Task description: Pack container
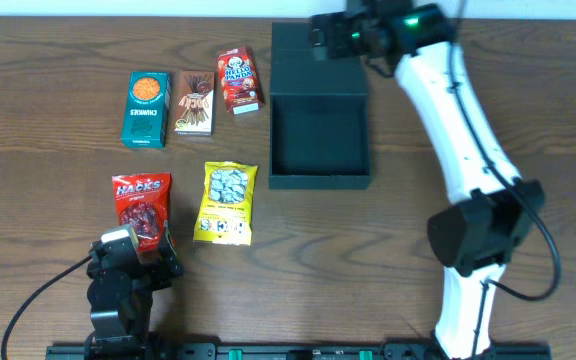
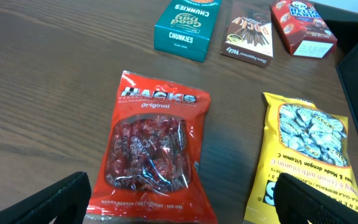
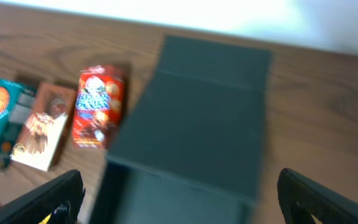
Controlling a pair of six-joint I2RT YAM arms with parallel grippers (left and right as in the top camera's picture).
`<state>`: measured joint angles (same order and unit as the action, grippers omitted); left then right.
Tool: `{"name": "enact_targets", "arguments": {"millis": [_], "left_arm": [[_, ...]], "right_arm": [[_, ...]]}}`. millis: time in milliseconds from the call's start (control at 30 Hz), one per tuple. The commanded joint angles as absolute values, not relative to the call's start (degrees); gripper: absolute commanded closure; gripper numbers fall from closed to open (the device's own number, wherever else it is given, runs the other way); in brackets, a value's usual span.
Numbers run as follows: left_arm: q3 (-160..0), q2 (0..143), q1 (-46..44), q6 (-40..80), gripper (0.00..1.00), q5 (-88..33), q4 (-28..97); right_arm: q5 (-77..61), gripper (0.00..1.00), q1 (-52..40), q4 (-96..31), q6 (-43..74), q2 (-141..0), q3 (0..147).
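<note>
White arm [image 1: 460, 125], black joints [image 1: 483, 228], apparently green LED [image 1: 409, 18]

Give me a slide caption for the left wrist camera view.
Open left pincer at a red Hacks bag, yellow candy bag alongside.

Snack packs [image 1: 226, 203] left of container [image 1: 320, 181]

The container [image 1: 320, 181] is matte charcoal-teal. The teal carton [image 1: 145, 108] bears an orange circle, beside a brown box [image 1: 195, 103] and a red carton [image 1: 240, 80]. The red bag [image 1: 142, 207] is glossy. The yellow bag [image 1: 227, 203] pictures silvery-blue sweets. The counter [image 1: 58, 190] shows dark brown wood grain.
</note>
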<state>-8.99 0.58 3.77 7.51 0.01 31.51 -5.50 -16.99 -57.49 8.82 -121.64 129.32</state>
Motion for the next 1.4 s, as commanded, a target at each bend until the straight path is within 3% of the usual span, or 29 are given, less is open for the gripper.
{"name": "enact_targets", "arguments": {"millis": [0,300,367,500,700,867,1067,1367], "left_arm": [[-8.38,0.25,4.14,7.53,0.05,0.58,31.44],[-8.38,0.25,4.14,8.1,0.05,0.19,31.29],[-8.4,0.25,4.12,14.04,0.05,-3.73,31.16],[-8.82,0.25,4.12,37.06,0.05,-20.56,32.38],[-8.82,0.25,4.12,44.01,0.05,-22.46,31.05],[-8.84,0.25,4.12,41.17,0.04,-23.7,21.96],[-10.48,5.58,4.12,38.02,0.04,-13.41,15.9],[-30.35,40.32,4.12,21.69,0.04,-2.31,13.23]], "right_arm": [[-6.42,0.01,-17.47,-61.45,4.45,-119.33,129.84],[-6.24,0.01,-19.55,-73.69,2.63,-113.71,129.84],[-6.24,0.01,-19.88,-77.21,2.59,-112.9,129.84],[-6.24,0.01,-19.94,-82.37,2.42,-111.94,129.84],[-6.24,0.01,-19.94,-83.07,0.89,-111.87,129.84],[-6.26,0.01,-19.27,-79.7,-1.41,-111.87,129.82],[-6.28,0.01,-18.57,-73.91,-2.37,-111.87,129.64],[-6.26,0.01,-18.72,-62.59,-3.84,-111.87,129.64]]}}
